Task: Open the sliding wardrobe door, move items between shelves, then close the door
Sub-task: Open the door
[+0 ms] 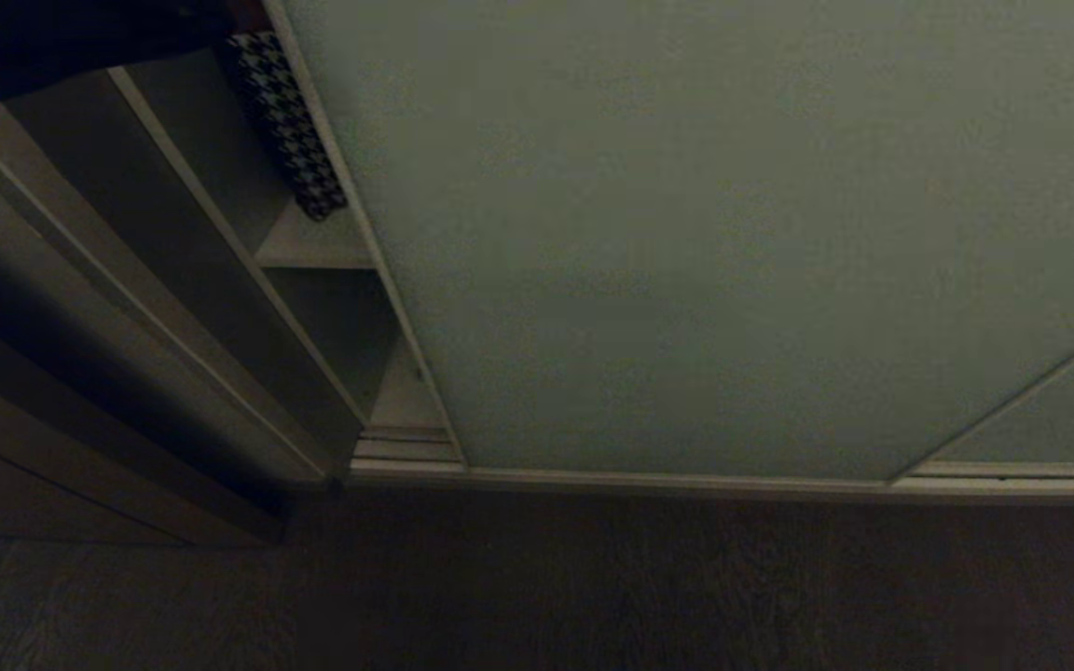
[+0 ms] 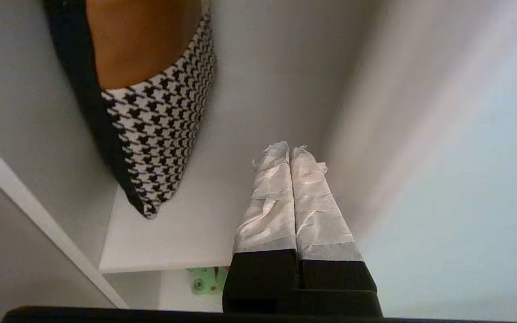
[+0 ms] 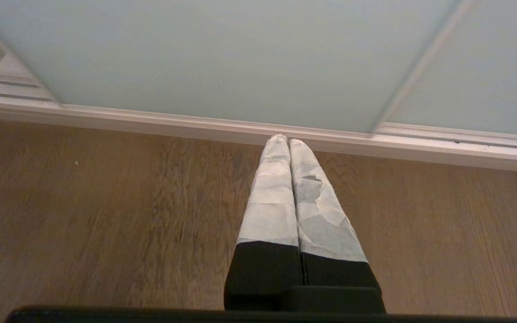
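Observation:
The sliding wardrobe door (image 1: 705, 233), a pale grey-green panel, fills most of the head view and leaves a narrow gap at its left edge. White shelves (image 1: 313, 247) show in that gap. My left gripper (image 2: 290, 150) is shut and empty, its taped fingers reaching into the gap over a white shelf (image 2: 164, 237), close beside the door's face (image 2: 465, 224). A green plush toy (image 2: 204, 282) with red marks peeks out on the level below that shelf. My right gripper (image 3: 285, 140) is shut and empty, parked low over the floor and pointing at the door (image 3: 240, 58).
A houndstooth bag (image 2: 159, 125) stands on the shelf beside my left gripper and shows in the gap (image 1: 290, 130). The ribbed floor track (image 1: 686, 480) runs along the door's foot. A pale wardrobe panel (image 1: 108, 308) bounds the opening on the left. Wood floor (image 3: 83, 215) lies in front.

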Available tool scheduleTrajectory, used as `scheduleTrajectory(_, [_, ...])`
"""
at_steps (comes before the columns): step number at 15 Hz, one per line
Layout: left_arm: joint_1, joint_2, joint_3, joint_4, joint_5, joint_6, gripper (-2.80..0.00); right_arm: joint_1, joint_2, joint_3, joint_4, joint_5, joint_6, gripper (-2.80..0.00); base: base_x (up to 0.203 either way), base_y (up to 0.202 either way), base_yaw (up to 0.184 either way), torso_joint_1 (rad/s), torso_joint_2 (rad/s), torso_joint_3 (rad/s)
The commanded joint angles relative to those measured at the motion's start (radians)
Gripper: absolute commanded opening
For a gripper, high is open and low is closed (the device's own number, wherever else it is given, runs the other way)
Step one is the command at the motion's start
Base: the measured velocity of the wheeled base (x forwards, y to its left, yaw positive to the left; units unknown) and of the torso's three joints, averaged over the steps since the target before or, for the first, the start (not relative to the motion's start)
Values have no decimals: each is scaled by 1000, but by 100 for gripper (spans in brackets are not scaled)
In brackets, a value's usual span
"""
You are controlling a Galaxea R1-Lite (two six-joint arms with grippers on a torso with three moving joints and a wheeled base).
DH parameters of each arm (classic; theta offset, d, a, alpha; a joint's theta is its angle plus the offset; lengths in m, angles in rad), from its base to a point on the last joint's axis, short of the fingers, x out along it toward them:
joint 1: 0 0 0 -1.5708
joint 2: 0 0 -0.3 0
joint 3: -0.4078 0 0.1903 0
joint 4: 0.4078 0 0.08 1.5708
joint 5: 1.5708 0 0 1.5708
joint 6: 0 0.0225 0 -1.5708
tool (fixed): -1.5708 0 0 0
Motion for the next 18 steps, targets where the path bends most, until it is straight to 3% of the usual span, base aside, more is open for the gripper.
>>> scheduleTrajectory(1, [-5,-4,6,-6,8,-3,-280,0,-2,0,0,0,-2,-280,0,0,0,0,0,0])
scheduleTrajectory(5, [99,-45,72,6,70,1,-280,0,-2,0,0,0,-1,-280,0,0,0,0,0,0])
scheduleTrajectory(9, [159,-193,300,96,64,1,-280,0,-2,0,0,0,-1,-280,0,0,0,0,0,0])
scheduleTrajectory(18, [227,-1047,967,438,-20,19,-280,0,-2,0,0,0,-1,-280,0,0,0,0,0,0])
